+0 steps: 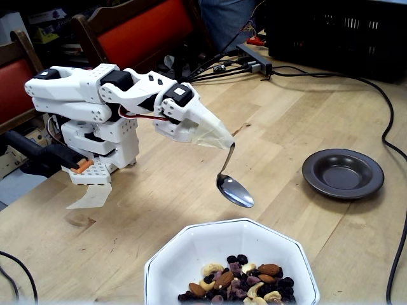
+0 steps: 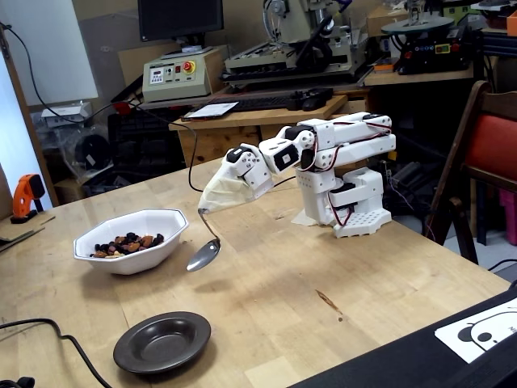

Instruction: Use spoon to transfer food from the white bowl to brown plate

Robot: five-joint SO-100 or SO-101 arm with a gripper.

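Spoon (image 1: 234, 189) is hanging off your gripper (image 1: 224, 141) by the top of its handle, and the scoop end points down, empty, with nothing in it. It's up in the air above the table (image 1: 305, 108), just beside the rim of the white bowl (image 1: 191, 254); in a fixed view (image 2: 203, 254) it sits right off the bowl's right edge without touching it. Your gripper is wrapped in what looks like pale tape or cloth, so you can't actually see the fingers. It looks clamped on the handle since the spoon stays put, but how the jaws stand under the wrap is hidden.

All the food (image 1: 238, 283) is in the white bowl (image 2: 129, 242), piled toward one side: almonds, cashews and dark berries. Your brown plate (image 1: 343, 173) is empty and sits well apart from the bowl, off to the right in that view, and nearer the camera in a fixed view (image 2: 161, 342). The arm (image 1: 102, 95) is folded low over its base, reaching out toward the bowl.
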